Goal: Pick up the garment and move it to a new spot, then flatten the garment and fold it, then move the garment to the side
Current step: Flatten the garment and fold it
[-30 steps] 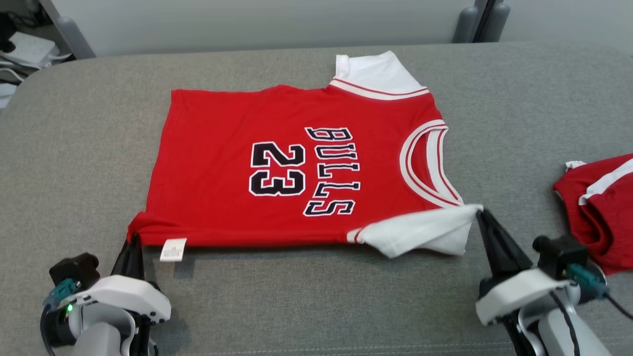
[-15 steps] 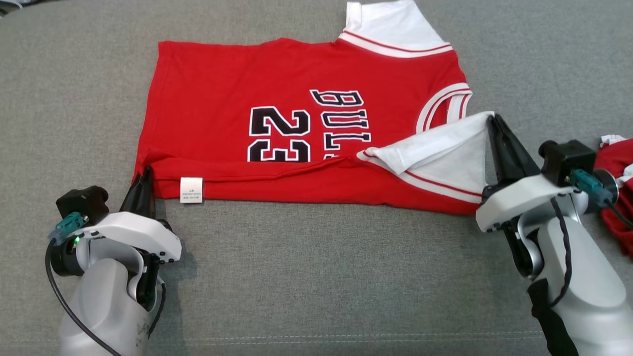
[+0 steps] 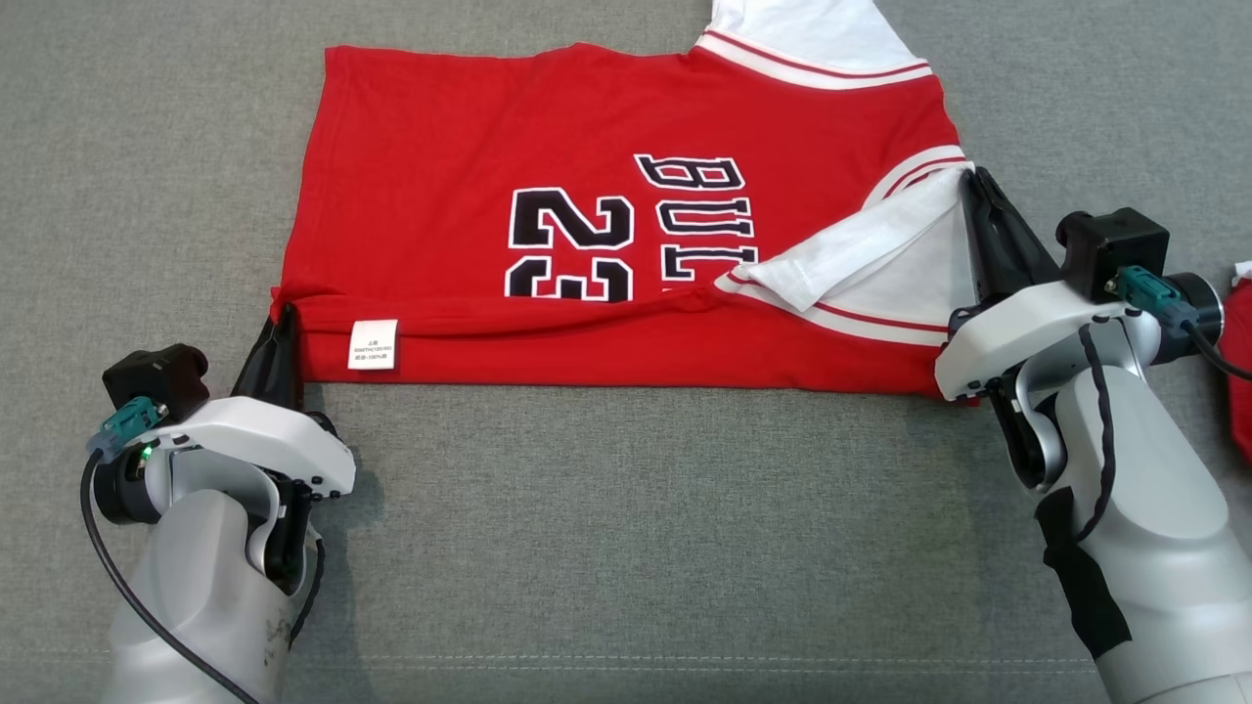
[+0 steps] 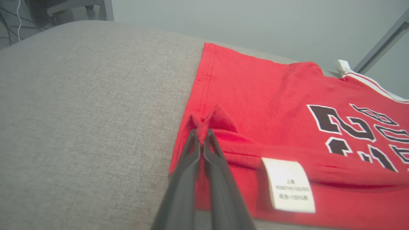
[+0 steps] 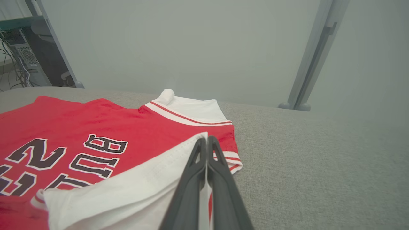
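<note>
The garment (image 3: 469, 147) is a red jersey with white sleeves and black "BULLS 23" lettering, spread on the grey cushion, its near edge folded over toward the far side. My left gripper (image 3: 285, 318) is shut on the garment's near left hem corner (image 4: 204, 123), beside a white care label (image 3: 374, 343). My right gripper (image 3: 970, 176) is shut on the tip of the near white sleeve (image 5: 137, 185), lifted over the collar area. The far white sleeve (image 5: 191, 110) lies flat.
A second red piece of clothing (image 3: 1240, 362) lies at the right edge of the grey cushion (image 3: 626, 508). Beyond the cushion's far edge stand a pale wall and a grey post (image 5: 314, 54).
Both grippers carried the garment's near edge away from me, folding it over the lower lettering. The right gripper lifted the white sleeve up to the collar. The camera tilted downward.
</note>
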Controlling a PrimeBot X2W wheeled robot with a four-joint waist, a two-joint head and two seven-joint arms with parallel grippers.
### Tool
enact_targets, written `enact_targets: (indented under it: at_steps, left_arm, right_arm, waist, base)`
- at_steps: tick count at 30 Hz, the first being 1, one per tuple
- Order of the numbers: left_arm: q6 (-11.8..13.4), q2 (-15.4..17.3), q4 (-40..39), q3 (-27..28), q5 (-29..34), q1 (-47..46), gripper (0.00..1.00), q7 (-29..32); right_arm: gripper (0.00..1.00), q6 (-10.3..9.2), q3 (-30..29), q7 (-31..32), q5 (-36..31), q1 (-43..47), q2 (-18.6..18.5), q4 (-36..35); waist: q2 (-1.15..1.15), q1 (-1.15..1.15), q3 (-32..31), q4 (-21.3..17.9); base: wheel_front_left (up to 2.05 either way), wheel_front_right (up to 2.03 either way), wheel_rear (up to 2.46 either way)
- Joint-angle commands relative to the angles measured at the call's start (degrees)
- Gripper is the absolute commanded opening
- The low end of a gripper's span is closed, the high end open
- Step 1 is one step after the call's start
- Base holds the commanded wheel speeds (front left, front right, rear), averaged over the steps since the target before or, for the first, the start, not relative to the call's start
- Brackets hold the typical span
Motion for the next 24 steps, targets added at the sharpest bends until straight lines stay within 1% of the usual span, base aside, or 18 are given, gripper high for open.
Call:
enact_targets:
  at_steps: [1, 10, 13, 14, 15, 16, 19, 23, 24]
  left_arm:
    - [-0.4, 1.9, -0.9, 1.5, 0.2, -1.8, 0.00, -0.3]
    - [-0.4, 2.0, -0.9, 0.9, 0.4, -3.6, 0.00, -0.3]
    - [-0.4, 2.1, -0.4, -0.3, 0.4, -4.1, 0.00, -0.3]
    - [-0.4, 2.2, -0.4, -0.5, 0.3, -4.3, 0.09, -0.3]
    - [-0.4, 2.3, -0.8, -0.4, 0.3, -4.5, 0.59, -0.3]
    - [-0.4, 2.4, -1.3, 0.0, 0.2, -4.6, 1.00, -0.3]
    - [-0.4, 2.4, -3.2, 1.7, 0.5, -4.3, 1.00, -0.3]
    - [-0.4, 1.7, -6.6, 4.7, 1.7, -1.6, 1.00, -0.3]
    - [-0.4, 1.7, -6.6, 4.7, 1.7, -1.6, 1.00, -0.3]
  right_arm:
    - [0.00, 0.17, 0.6, -0.7, -0.7, -1.1, 0.7, -0.6]
    - [0.00, 0.17, -0.9, -0.7, -2.0, -4.8, 1.0, 2.1]
    - [0.00, 0.17, -1.2, -0.7, -2.1, -5.7, 1.1, 3.5]
    - [0.21, 0.17, -1.6, -0.7, -1.9, -6.0, 1.1, 4.5]
    - [0.54, 0.17, -2.0, -0.7, -1.7, -6.3, 1.1, 5.4]
    - [1.00, 0.17, -2.2, -0.7, -1.6, -6.7, 1.2, 5.3]
    - [1.00, 0.17, -3.0, -0.7, -0.6, -6.3, 1.2, 4.4]
    - [1.00, 0.17, -4.7, -0.7, 0.4, -2.4, 1.2, 0.9]
    - [1.00, 0.17, -4.7, -0.7, 0.4, -2.4, 1.2, 0.9]
  waist:
    - [0.00, 0.00, 0.1, 0.2]
    - [0.00, 0.00, 1.2, 0.4]
    - [0.00, 0.00, 1.3, 0.4]
    - [0.00, 0.00, 1.4, 0.4]
    - [0.00, 0.00, 1.4, 0.4]
    - [0.00, 0.00, 1.4, 0.4]
    - [0.00, 0.00, 1.3, 0.4]
    - [0.00, 0.00, 0.4, 0.2]
    - [0.00, 0.00, 0.4, 0.2]
  base:
    - [0.00, 0.00, 0.00]
    - [0.00, 0.00, 0.00]
    - [0.00, 0.00, 0.00]
    - [0.00, 0.00, 0.00]
    - [0.00, 0.00, 0.00]
    - [0.00, 0.00, 0.00]
    - [0.00, 0.00, 0.00]
    - [0.00, 0.00, 0.00]
    - [0.00, 0.00, 0.00]
